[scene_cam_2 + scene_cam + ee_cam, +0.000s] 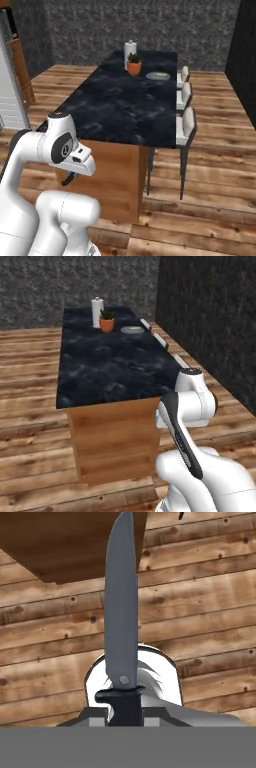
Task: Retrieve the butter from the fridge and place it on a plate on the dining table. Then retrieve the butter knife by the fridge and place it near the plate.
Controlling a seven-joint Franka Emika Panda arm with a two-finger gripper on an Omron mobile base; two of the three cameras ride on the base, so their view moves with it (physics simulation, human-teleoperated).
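In the hand view my gripper [125, 714] is shut on the dark handle of the butter knife [121, 622]. Its grey blade points away from the hand over the wooden floor. From the right base view the gripper [71, 176] hangs low, in front of the near end of the dining table [125, 107]. At the table's far end lies the grey plate [132, 330] [158, 75] with the pale butter [161, 75] on it. A pale ribbed panel [10, 95] stands at the left edge; I cannot tell whether it is the fridge.
A white roll [97, 312] and a potted plant [106, 321] stand near the plate. Three cushioned stools [186, 122] line the table's right side. A dark wall [210, 316] runs along the right. Wooden floor lies on both sides of the table.
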